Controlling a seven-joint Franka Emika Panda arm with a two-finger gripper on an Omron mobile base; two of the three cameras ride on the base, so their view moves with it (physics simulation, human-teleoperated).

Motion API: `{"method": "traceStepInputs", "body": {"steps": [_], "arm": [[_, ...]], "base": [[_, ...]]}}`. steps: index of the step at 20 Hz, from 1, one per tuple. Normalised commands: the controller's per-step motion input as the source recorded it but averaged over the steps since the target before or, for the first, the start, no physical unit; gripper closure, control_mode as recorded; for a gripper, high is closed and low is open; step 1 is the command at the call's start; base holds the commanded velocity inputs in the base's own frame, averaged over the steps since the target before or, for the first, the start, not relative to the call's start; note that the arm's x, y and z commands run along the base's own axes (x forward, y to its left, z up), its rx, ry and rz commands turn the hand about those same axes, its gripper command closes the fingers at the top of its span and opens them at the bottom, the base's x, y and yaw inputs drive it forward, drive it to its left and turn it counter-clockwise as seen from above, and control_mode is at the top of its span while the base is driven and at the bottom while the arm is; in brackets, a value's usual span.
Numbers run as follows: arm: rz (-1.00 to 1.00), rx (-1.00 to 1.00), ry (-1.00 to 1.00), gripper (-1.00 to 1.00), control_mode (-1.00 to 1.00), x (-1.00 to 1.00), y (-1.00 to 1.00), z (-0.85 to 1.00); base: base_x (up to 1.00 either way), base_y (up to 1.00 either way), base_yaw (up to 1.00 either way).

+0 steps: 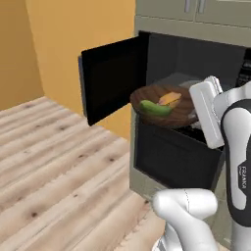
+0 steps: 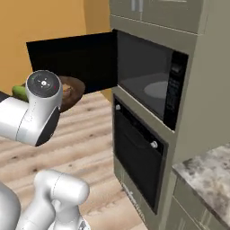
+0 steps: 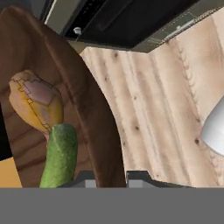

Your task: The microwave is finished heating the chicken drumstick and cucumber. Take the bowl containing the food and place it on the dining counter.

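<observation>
My gripper is shut on the rim of the dark brown bowl, with a finger tip on each side of the rim. The bowl hangs in the air in front of the open microwave, outside its cavity, and the gripper holds its right edge. Inside the bowl lie the green cucumber and the orange-tan chicken drumstick. The drumstick and cucumber rest against each other. From the right, my arm hides most of the bowl.
The microwave door stands swung wide to the left. A pale turntable dish sits in the cavity. Below is the black oven. A speckled marble counter corner shows at lower right; I cannot tell whether it is the dining counter. Wood floor spreads left.
</observation>
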Motion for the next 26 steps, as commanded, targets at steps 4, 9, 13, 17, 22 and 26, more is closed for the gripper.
{"method": "traceStepInputs", "body": {"steps": [4,9,13,17,22,26], "arm": [[0.00,0.00,0.00,1.00,1.00,0.00,0.00,0.00],[0.00,0.00,0.00,1.00,1.00,0.00,0.00,0.00],[0.00,0.00,0.00,1.00,1.00,0.00,0.00,0.00],[0.00,0.00,0.00,1.00,1.00,0.00,0.00,0.00],[0.00,0.00,0.00,1.00,1.00,0.00,0.00,0.00],[0.00,0.00,0.00,1.00,1.00,0.00,0.00,0.00]], "base": [[-0.38,-0.08,1.00],[-0.31,-0.03,1.00],[-0.30,0.00,1.00],[-0.28,0.00,1.00],[-0.30,0.03,1.00],[-0.30,0.18,1.00]]}}
